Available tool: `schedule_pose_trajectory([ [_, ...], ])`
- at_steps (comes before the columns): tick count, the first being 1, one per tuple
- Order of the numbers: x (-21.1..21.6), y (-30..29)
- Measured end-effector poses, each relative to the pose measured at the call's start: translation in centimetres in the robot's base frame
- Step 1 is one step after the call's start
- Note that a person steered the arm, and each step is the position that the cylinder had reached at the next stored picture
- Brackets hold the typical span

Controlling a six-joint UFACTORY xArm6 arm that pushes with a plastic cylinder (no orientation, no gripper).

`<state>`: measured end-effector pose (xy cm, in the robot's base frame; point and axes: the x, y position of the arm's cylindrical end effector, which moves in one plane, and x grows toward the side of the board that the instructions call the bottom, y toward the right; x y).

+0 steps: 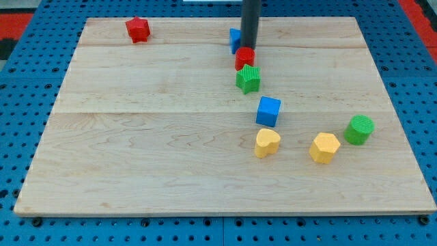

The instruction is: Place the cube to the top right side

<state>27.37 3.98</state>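
Toward the upper left of the frame, a red star block (pixel 137 29) sits alone near the top edge of the wooden board (pixel 136 150), well apart from everything else, with a wide bare stretch of wood running below and to its right. Moving rightward to the upper middle, my tip (pixel 247 46) comes down as a plain dark rod; it has no jaws and holds nothing, and its end sits at the back of a red block (pixel 244 57) whose shape I cannot make out, with a partly hidden blue block (pixel 235 38) just to its left. Touching the red block's lower side is a green star block (pixel 248 79). Just below that, centre-right, lies the blue cube (pixel 268 111), the task's thing, apart from my tip, with a yellow heart block (pixel 267 143) close beneath it. Farther right sit a yellow hexagonal block (pixel 324 147) and a green cylinder (pixel 359 129). The risk, as I judge it, is that pushing down from where I stand drives red and green into the cube like a train and sends it downward, away from its goal. Approaching the cube from its lower left is cramped by the yellow heart. The upper right of the board is bare, giving open room, though its top and right edges are close enough that an overlong shove could slide the cube off.
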Motion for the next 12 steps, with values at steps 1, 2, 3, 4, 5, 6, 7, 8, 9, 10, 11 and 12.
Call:
schedule_pose_trajectory([
  [1, -3.2, -2.4],
  [2, -3.2, -2.4],
  [3, -1.1, 4.7],
  [4, -0.7, 6.6],
  [5, -0.7, 6.6],
  [6, -0.7, 6.6],
  [7, -0.7, 6.6],
  [8, 0.0, 6.6],
  [9, 4.2, 7.2],
  [10, 12.1, 7.5],
  [11, 12.5, 13.1],
  [12, 16.6, 11.1],
])
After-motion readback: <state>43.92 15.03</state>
